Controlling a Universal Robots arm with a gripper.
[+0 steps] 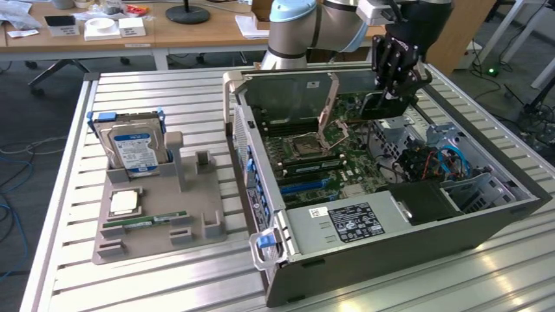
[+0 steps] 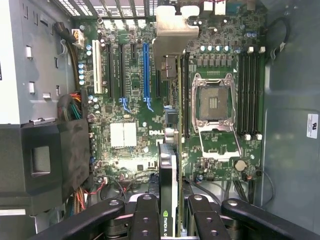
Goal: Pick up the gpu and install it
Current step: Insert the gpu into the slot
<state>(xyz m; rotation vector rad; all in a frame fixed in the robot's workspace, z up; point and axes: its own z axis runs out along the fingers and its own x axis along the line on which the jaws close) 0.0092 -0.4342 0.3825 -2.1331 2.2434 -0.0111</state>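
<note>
Hand point(image 2: 170, 207) grips gpu point(image 2: 168, 167) edge-on (between its fingers) above motherboard point(image 2: 134, 107).

One robot arm point(image 1: 312, 26) with one gripper point(image 2: 167, 206) and one gpu point(image 2: 167, 185). One open computer case point(image 1: 485, 227) containing one motherboard point(image 2: 130, 135) with one processor socket point(image 2: 214, 107), one blue slot point(image 2: 146, 70) and one white slot point(image 2: 97, 67). One grey holder point(image 1: 199, 227) carrying one labelled hard drive point(image 1: 134, 153), one processor chip point(image 1: 124, 203) and one green memory stick point(image 1: 147, 223).
</note>
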